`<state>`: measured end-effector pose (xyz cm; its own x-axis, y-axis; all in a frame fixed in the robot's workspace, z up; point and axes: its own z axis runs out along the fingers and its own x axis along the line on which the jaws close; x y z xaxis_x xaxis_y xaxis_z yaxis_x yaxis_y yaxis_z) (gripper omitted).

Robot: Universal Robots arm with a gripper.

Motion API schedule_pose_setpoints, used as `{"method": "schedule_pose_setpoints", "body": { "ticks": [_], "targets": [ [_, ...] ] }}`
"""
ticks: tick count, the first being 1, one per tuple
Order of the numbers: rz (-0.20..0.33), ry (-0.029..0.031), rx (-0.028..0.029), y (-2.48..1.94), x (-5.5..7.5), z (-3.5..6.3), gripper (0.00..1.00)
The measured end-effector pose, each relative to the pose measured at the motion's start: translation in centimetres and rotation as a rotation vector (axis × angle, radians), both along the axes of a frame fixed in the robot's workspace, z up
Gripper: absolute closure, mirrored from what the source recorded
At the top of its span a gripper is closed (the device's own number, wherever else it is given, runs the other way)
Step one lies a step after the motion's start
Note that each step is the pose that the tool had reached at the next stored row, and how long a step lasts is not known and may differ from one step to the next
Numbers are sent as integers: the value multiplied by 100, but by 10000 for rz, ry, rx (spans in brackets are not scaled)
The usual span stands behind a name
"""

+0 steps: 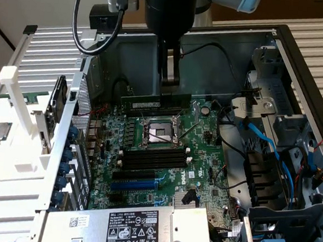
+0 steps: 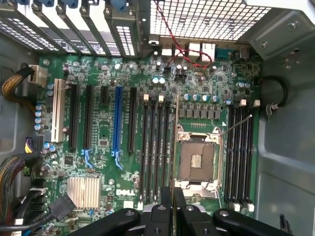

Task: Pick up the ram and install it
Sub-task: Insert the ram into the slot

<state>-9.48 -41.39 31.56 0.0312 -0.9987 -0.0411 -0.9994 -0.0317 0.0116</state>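
Observation:
My gripper reaches down into the open computer case and is shut on the ram, a long green strip held level by its upper edge. The ram hangs just above the motherboard, over the far side of the processor socket and close to the black memory slots there. From the wrist camera the ram appears edge-on as a thin line running out from between the fingers of the gripper, alongside the socket and next to a bank of black memory slots. More slots lie past the socket.
Several black memory slots lie on the socket's near side. A blue expansion slot and the power supply are at the front. Blue cables and drive cages fill the exterior view's right. A white fixture stands at the left.

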Motion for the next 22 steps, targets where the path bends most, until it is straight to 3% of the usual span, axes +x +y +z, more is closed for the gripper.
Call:
{"method": "schedule_pose_setpoints", "body": {
  "ticks": [2, 8, 15, 22],
  "targets": [
    [-2, 1, -40, 3, 2, -25, 87],
    [-17, 0, -68, 7, 10, -125, 87],
    [-35, 1, -183, 7, 18, -200, 87],
    [-41, 1, -198, -10, 21, -242, 87]
  ]
}}
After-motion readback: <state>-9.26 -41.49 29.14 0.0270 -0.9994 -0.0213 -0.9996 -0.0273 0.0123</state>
